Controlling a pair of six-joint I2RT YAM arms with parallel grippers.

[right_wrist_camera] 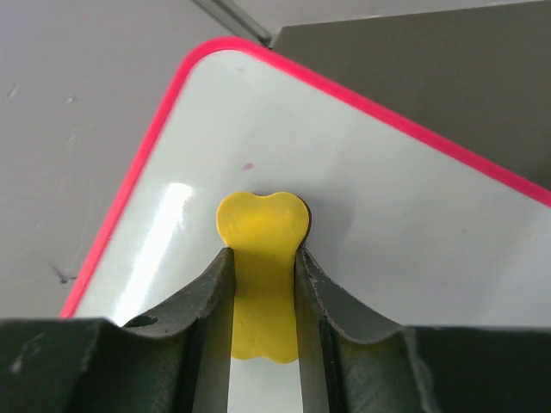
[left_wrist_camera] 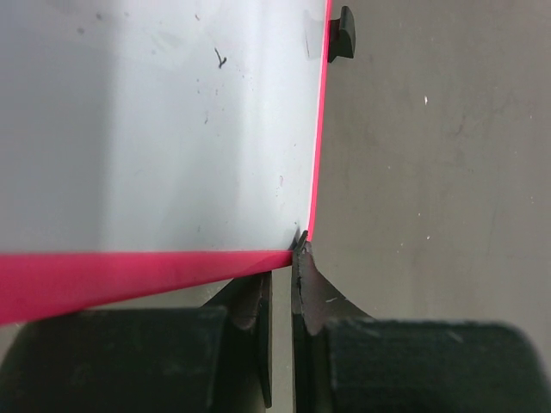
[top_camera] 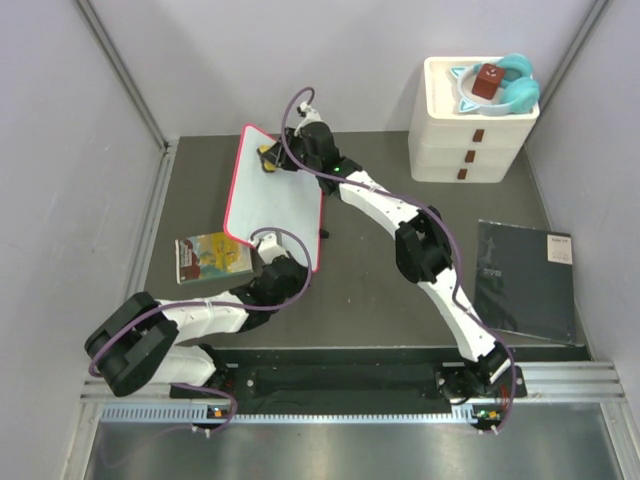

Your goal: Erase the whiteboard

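From above, you see the whiteboard (top_camera: 275, 195) left of the bench's centre, reaching from near the far edge towards the middle. The left gripper (top_camera: 288, 272) is at its near right corner and the right gripper (top_camera: 272, 158) at its far end. Your left wrist view shows fingers (left_wrist_camera: 312, 297) drawn almost together, tips against that corner; you cannot tell whether they pinch the frame. Your right wrist view shows the jaws clamped on a yellow eraser (right_wrist_camera: 261, 219) pressed to the white surface.
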